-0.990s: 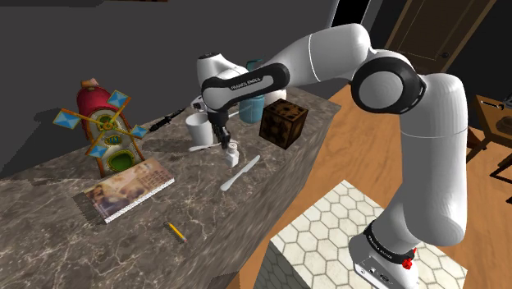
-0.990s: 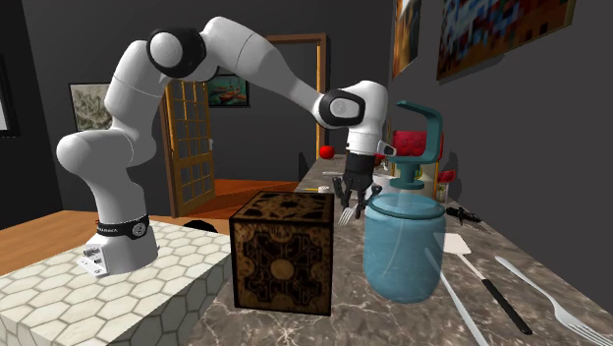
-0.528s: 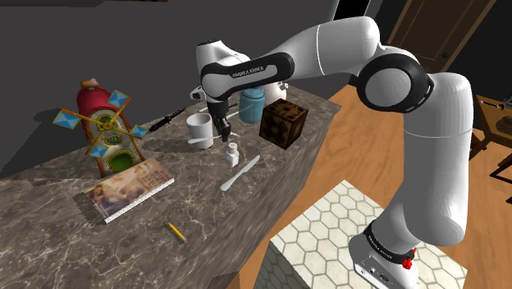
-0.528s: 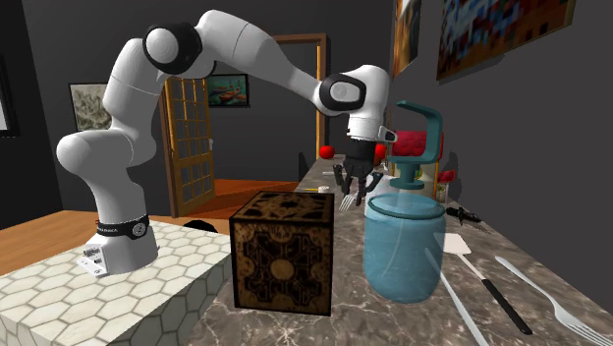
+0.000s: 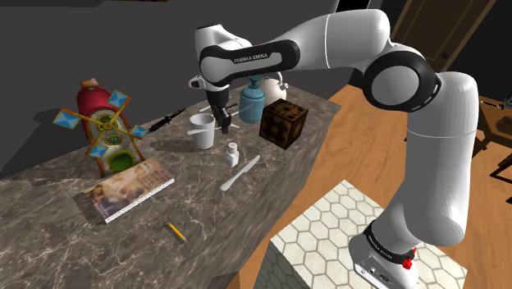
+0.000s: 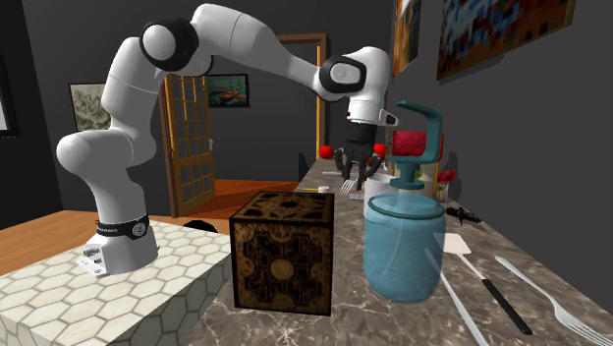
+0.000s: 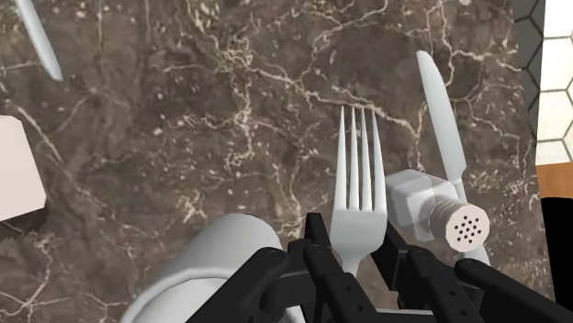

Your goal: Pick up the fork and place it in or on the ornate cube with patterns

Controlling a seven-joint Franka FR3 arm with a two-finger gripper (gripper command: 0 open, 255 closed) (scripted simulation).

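Above the counter [image 5: 205, 209], the gripper [image 7: 356, 237] clasps the fork [image 7: 360, 165] tight, already lifted; setting it on the cube [image 6: 282, 251] is left

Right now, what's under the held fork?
Below the fork: marble counter; a white shaker sits just beside. The gripper covers the handle and whatever lies under it.

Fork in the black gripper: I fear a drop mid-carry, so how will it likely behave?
The pale grey fork looks rigid and probably won't flex. The black gripper clasps its narrow neck, tines jutting out, so it might pivot. Its smooth surface may be slippery.
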